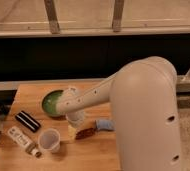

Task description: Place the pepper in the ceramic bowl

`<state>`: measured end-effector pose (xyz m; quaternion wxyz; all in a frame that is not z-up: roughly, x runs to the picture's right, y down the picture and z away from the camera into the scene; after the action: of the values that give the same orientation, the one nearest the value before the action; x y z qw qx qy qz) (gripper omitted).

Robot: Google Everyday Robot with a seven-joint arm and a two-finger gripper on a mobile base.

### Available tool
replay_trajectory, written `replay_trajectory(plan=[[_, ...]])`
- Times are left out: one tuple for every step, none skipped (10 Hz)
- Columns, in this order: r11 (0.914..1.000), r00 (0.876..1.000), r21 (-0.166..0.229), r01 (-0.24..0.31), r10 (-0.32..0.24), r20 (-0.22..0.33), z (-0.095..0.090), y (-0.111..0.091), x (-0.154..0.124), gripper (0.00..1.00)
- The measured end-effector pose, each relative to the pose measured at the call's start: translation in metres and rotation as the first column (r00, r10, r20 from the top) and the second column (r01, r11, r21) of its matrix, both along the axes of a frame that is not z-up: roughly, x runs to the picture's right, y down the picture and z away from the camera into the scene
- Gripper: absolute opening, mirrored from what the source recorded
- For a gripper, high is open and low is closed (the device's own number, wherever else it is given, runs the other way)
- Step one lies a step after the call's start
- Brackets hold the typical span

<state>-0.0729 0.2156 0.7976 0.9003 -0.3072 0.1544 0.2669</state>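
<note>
End effector (76,119), grip untellable, hovers beside round glazed ceramic bowl (50,104); glossy tapered pepper (86,133) nearby.

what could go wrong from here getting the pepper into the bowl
The end effector hangs close to the pepper, between it and the ceramic bowl; descending, it might push the pepper away instead of grasping it. The blue pad lies right by the pepper and the plastic cup stands near, so either could get bumped.
</note>
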Motion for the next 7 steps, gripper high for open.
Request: replay_trajectory(plan=[[1.0000, 1.000, -0.002, 0.003, -0.003, 0.001, 0.001, 0.001, 0.001, 0.80], [1.0000, 1.000, -0.001, 0.007, -0.007, 0.001, 0.004, 0.002, 0.002, 0.80], [1.0000, 1.000, 0.004, 0.007, -0.007, -0.002, 0.008, 0.006, 0.004, 0.80], [0.9999, 1.000, 0.015, 0.004, -0.004, -0.009, 0.008, 0.007, 0.007, 0.80], [0.9997, 1.000, 0.026, -0.003, 0.003, -0.013, 0.005, 0.005, 0.011, 0.80], [0.9993, 1.000, 0.034, -0.013, 0.013, -0.022, -0.001, 0.003, 0.018, 0.80], [0.9988, 0.999, 0.043, -0.024, 0.026, -0.030, -0.005, 0.003, 0.023, 0.80]])
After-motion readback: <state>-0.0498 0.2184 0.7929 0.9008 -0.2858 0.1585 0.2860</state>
